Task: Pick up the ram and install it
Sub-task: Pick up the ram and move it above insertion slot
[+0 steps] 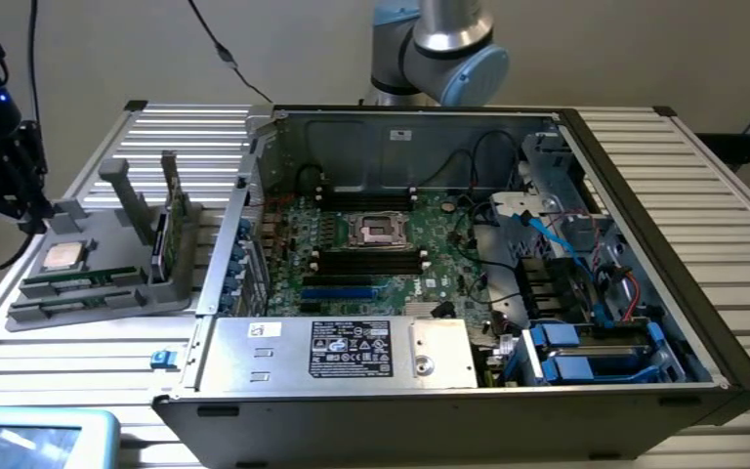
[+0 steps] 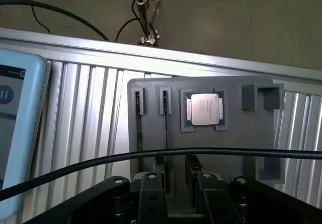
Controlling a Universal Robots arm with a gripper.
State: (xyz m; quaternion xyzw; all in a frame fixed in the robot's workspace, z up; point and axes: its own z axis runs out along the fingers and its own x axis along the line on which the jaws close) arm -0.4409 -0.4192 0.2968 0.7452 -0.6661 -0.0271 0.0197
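Two green ram sticks (image 1: 82,279) lie side by side in the slots of a grey holder tray (image 1: 102,303), at the exterior view's left of the open computer case. In the wrist view they appear edge-on as thin dark strips (image 2: 166,131) in the tray's narrow slots (image 2: 139,108). My black gripper (image 1: 11,186) hangs above the far end of the tray, apart from it. Its two fingers (image 2: 151,196) stand open with nothing between them, and the gripper (image 2: 178,201) is roughly over the ram slots.
A square silver processor (image 2: 205,108) sits in the tray beside the ram. The open case (image 1: 479,254) holds the motherboard with black memory slots (image 1: 368,259) around the processor socket (image 1: 378,230). A blue-edged tablet (image 2: 15,133) lies nearby. A black cable (image 2: 100,161) crosses above my fingers.
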